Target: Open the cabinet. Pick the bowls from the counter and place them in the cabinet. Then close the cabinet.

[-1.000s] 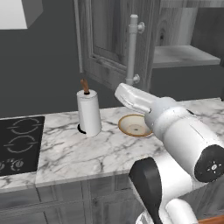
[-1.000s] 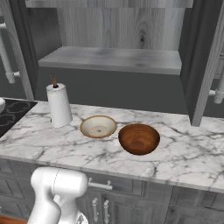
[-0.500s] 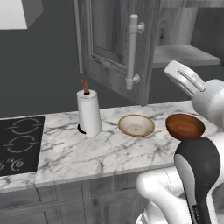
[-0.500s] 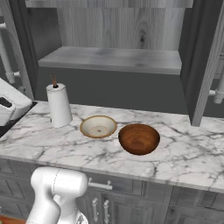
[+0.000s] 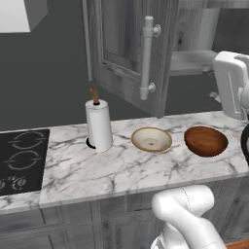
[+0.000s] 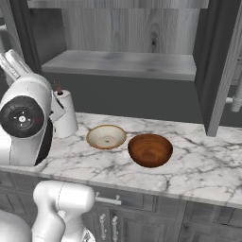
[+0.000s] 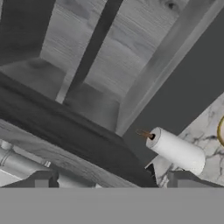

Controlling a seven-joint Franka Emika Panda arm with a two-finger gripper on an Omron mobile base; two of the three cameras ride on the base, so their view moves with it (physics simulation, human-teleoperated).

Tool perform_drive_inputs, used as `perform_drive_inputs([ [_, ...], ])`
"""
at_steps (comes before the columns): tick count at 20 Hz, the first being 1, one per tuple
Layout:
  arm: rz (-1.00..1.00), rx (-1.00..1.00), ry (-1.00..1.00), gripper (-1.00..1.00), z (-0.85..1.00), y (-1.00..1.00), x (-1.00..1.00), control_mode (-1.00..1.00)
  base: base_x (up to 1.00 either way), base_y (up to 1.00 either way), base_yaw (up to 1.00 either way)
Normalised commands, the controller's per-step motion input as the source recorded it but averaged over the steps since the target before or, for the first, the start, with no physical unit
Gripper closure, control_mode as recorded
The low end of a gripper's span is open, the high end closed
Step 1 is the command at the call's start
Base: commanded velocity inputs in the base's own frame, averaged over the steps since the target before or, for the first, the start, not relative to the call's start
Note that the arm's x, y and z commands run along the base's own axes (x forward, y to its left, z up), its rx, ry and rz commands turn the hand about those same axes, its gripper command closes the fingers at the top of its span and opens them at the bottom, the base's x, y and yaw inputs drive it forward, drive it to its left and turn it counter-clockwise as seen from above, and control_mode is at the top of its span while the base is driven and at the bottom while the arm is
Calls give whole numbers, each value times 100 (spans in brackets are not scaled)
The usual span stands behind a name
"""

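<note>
While the gripper stood wide open and empty, the cabinet lay ahead and the paper towel roll just beyond its fingertips.

Cabinet interior up top, paper towel roll stood upright on marble counter, finger tips probably wide apart.

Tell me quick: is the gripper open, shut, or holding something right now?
Gripper: open, jaws wide apart, nothing held.
</note>
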Motion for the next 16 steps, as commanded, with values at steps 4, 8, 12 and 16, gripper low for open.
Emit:
perform_drive_inputs([
  [4, 30, 3, 9, -100, -11, -1, 41, -100, 0, 0, 0],
  [8, 18, 7, 0, -100, -14, 3, 32, -100, 0, 0, 0],
  [12, 6, 8, 0, -100, -25, 30, 18, -100, 0, 0, 0],
  [16, 3, 9, 1, -100, -23, 28, 24, -100, 0, 0, 0],
])
